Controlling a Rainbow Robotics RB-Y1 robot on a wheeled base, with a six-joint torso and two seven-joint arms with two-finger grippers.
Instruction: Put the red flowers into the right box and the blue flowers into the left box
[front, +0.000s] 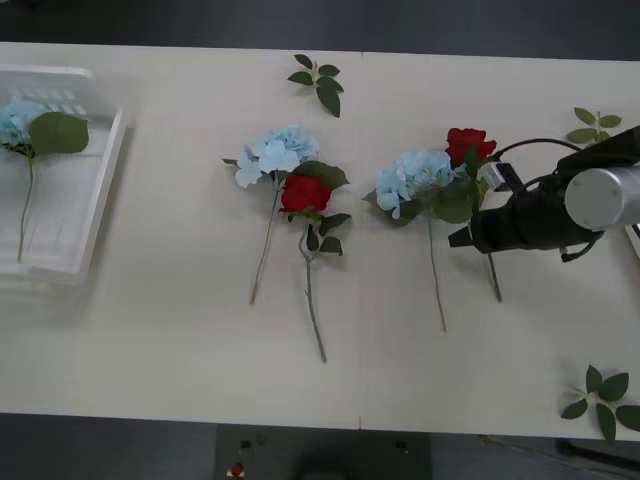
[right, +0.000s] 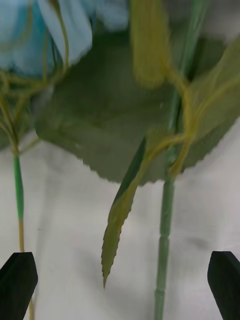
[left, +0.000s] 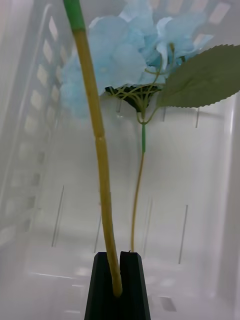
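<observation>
text: none readable | labels: none | numbers: none | signs: none

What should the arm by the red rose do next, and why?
Probably close the right gripper on the red rose stem: its open fingers straddle that stem, though the neighbouring blue flower stem lies by one finger. The left gripper holds another blue flower at the left box.

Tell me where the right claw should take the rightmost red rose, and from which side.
Grip the bare lower stem of the rightmost red rose, below its leaves, coming straight down from above. It lies flat on the table, and the open right claw straddles that stretch. Higher up, its leaves overlap the neighbouring blue flower.
</observation>
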